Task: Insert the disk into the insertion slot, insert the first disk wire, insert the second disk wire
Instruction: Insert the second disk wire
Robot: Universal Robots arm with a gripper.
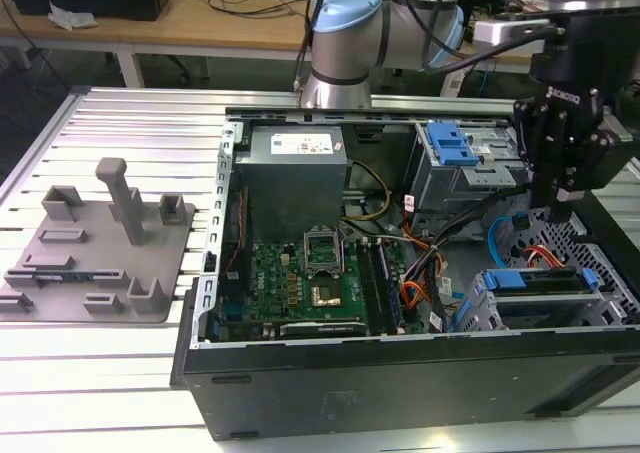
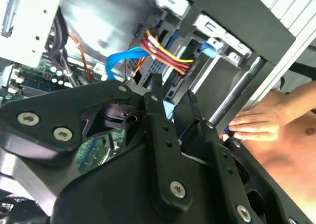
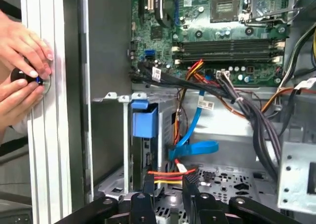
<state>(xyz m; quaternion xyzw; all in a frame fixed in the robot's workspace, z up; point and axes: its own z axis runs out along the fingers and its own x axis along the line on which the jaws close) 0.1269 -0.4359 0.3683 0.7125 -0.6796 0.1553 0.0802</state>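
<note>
The disk [image 1: 545, 311], grey in its blue carrier [image 1: 535, 278], lies inside the insertion slot [image 1: 478, 308] at the case's corner on the exterior view's right. My gripper [image 1: 556, 209] hangs just above the slot's far end. Its black fingers [image 3: 148, 187] stand a narrow gap apart, with nothing seen between them. A red‑and‑yellow wire bundle [image 3: 165, 173] runs right past the fingertips. A blue flat cable [image 3: 193, 147] curls just beyond. In the second wrist view my gripper [image 2: 173, 93] points at the same red‑and‑yellow bundle [image 2: 165, 53].
The taller grey cage with the blue latch [image 1: 452, 145] stands behind the slot. The motherboard [image 1: 310, 273] and the power supply [image 1: 295, 173] take up the rest of the case. A person's hands [image 3: 22, 66] rest on the table rail beside the case. A grey fixture [image 1: 100, 243] sits outside it.
</note>
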